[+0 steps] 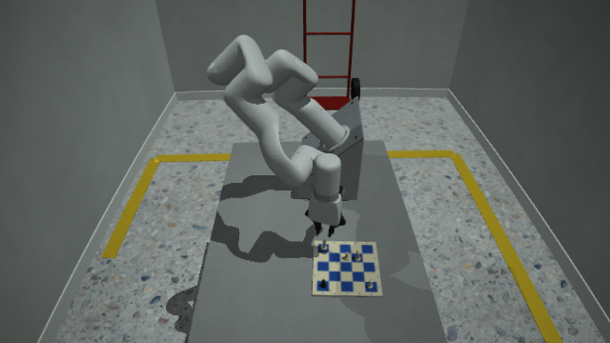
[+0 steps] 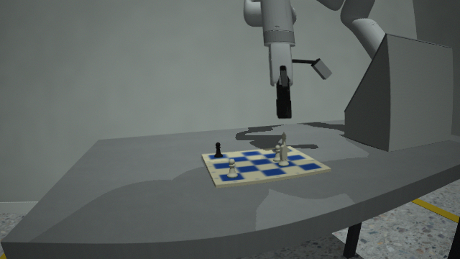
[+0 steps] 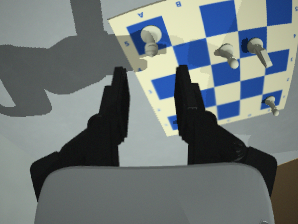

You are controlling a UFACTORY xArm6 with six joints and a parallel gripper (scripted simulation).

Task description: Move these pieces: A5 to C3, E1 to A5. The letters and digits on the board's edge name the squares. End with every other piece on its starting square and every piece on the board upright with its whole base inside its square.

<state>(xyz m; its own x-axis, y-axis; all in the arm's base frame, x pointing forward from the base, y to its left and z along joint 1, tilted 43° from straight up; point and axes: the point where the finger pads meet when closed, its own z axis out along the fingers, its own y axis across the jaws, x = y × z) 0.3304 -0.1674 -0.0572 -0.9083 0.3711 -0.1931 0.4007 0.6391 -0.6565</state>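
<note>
The blue and cream board (image 1: pixel 315 292) (image 2: pixel 259 179) (image 3: pixel 119 27) lies on the table. A white piece (image 1: pixel 324 246) (image 2: pixel 284 136) (image 3: pixel 151 38) stands upright on A5, mostly hidden in the exterior view. A white pawn (image 1: pixel 370 285) (image 2: pixel 232 169) (image 3: pixel 271 104) stands on E1. C3 shows no piece. My gripper (image 1: pixel 325 233) (image 2: pixel 284 117) (image 3: pixel 151 81) is part open and empty, pointing down above and slightly behind the A5 edge of the board.
A black pawn (image 1: pixel 323 284) (image 2: pixel 218 150) stands on A1. A white pawn (image 1: pixel 346 256) (image 2: pixel 277 154) (image 3: pixel 228 54) stands on C4, close beside a taller white piece (image 1: pixel 357 256) (image 2: pixel 283 156) (image 3: pixel 259 51) on D4. The grey arm mount (image 2: pixel 417 93) stands behind the board.
</note>
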